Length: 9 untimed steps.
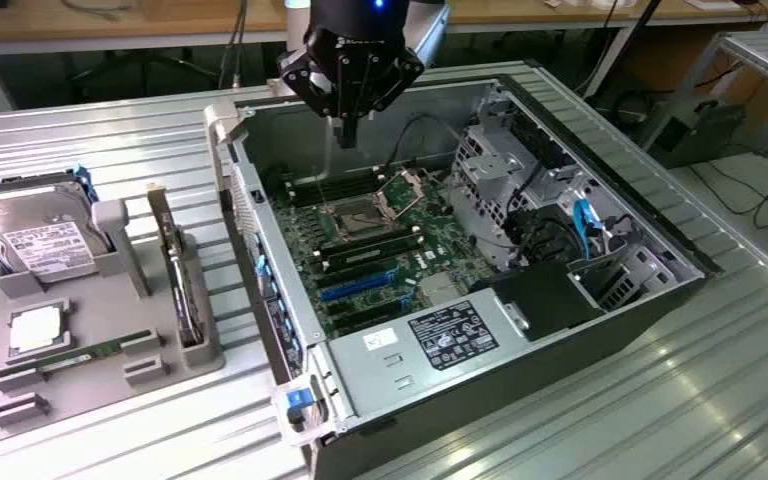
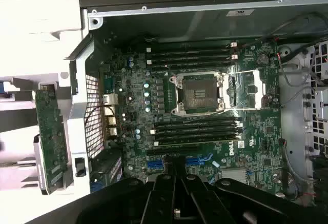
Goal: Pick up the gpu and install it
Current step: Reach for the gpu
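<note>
1. Claw (image 1: 347, 138) hangs over the far end of the open case (image 1: 564, 102), above the motherboard (image 1: 398, 245) near the CPU socket (image 1: 355, 215). Its fingers look pressed together with nothing between them.
2. Gpu (image 1: 177, 275) is not picked up. It stands on edge in a slot of the grey tray (image 1: 104, 385), outside the case and just beside its rear wall.
3. Key relation: the gpu lies toward the exterior view's left of the claw and nearer that camera, across the case wall. Its long axis runs far-to-near, roughly parallel to that wall, with its top edge free.
4. Wrist view: the gpu (image 2: 50, 137) sits beyond the case wall, and the claw (image 2: 174, 175) is over the board.
5. The tray also holds a hard drive (image 1: 37, 240) and a memory stick (image 1: 77, 355).
6. Expansion slots (image 1: 357, 287) are bare. Judgement: install not begun.
</note>
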{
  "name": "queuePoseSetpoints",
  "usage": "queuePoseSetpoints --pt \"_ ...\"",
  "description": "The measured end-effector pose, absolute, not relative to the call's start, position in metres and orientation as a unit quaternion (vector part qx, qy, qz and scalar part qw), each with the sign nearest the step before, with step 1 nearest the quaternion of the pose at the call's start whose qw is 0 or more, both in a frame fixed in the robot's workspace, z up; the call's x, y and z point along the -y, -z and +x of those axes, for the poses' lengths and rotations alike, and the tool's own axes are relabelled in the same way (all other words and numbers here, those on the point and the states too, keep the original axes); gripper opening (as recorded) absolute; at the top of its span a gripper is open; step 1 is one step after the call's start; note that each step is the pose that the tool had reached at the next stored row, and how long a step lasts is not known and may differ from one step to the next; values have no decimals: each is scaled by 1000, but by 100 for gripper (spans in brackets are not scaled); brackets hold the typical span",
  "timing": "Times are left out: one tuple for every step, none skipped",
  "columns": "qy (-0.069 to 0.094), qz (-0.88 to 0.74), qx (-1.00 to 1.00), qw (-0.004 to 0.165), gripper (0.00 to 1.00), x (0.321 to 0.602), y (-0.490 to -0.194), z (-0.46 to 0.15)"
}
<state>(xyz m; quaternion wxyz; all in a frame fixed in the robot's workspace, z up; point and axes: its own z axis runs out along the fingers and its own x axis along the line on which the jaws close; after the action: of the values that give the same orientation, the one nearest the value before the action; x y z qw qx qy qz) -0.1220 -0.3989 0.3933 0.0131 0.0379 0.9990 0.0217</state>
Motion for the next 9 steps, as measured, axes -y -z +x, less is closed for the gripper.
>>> queuePoseSetpoints --pt "-22 38 -999 13 11 399 -393 -122" --pt "-22 38 -999 13 11 399 -393 -122" --pt "-22 38 -999 13 11 399 -393 -122" --pt "-22 38 -999 13 11 399 -393 -122" --pt "-22 38 -999 13 11 399 -393 -122" --pt "-22 38 -999 13 11 399 -393 -122" --pt "-22 38 -999 13 11 399 -393 -122" --pt "-22 38 -999 13 11 399 -393 -122" --pt "-22 38 -999 13 11 399 -393 -122"
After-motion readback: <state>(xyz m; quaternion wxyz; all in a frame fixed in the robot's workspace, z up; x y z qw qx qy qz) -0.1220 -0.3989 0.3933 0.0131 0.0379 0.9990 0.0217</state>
